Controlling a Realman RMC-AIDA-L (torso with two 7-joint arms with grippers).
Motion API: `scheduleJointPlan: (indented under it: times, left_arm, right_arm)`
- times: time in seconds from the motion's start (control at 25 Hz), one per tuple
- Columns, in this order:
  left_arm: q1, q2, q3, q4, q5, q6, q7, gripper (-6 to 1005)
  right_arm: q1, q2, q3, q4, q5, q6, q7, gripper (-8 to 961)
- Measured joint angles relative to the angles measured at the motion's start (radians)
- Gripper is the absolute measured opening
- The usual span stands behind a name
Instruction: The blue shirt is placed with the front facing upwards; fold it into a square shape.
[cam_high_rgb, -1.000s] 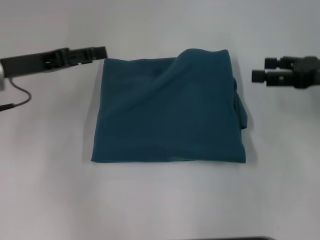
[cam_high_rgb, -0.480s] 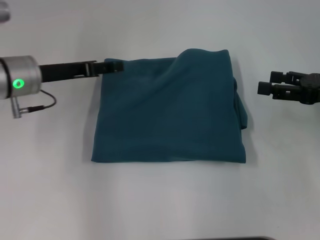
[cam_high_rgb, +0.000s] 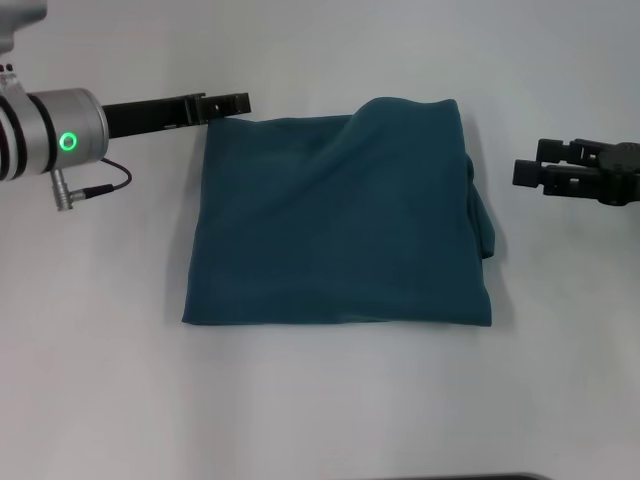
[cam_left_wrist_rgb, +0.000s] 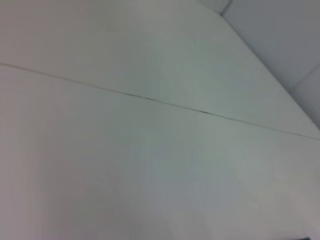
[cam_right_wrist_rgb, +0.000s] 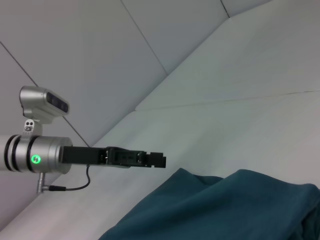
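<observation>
The dark teal-blue cotton shirt (cam_high_rgb: 338, 220) lies in front of me, folded into a rough rectangle on the white table (cam_high_rgb: 320, 400), near the middle of my head view. Its plain cloth faces up; I see no letters and no collar from here. The near edge runs straight, and so does the edge on my left. The far right corner bulges up in a soft hump, and a crease runs down from it toward the middle. Along the right edge a loose fold of fabric sticks out past the main outline.

My left gripper (cam_high_rgb: 238, 102) reaches in from my left, long and black on its silver wrist with a green light lit. Its tip sits at the far left corner of the shirt, just beside the cloth edge; I cannot tell whether it touches. From the right wrist view the same gripper (cam_right_wrist_rgb: 159, 160) appears above the fabric's far edge with a gap of table showing beneath it. Its fingers look pressed together, holding nothing.

My right gripper (cam_high_rgb: 528, 174) hangs off to my right, well apart from the shirt and level with its upper half, pointing toward it. Its jaws stand open.

My left wrist view shows bare white table with a thin seam (cam_left_wrist_rgb: 160, 100) crossing it, and a grey surface past its edge at the upper right.
</observation>
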Motion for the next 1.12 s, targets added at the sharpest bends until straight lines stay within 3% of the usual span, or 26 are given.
scheduleJointPlan:
  times: [0.24, 1.12]
  left_arm:
    - [-0.008, 0.004, 0.043, 0.002, 0.018, -0.033, -0.128, 707]
    - [-0.050, 0.008, 0.077, 0.050, 0.047, -0.110, -0.156, 707]
  right_arm:
    - [-0.006, 0.000, 0.017, 0.000, 0.000, -0.002, 0.000, 942]
    - [-0.010, 0.002, 0.025, 0.000, 0.000, -0.002, 0.000, 941]
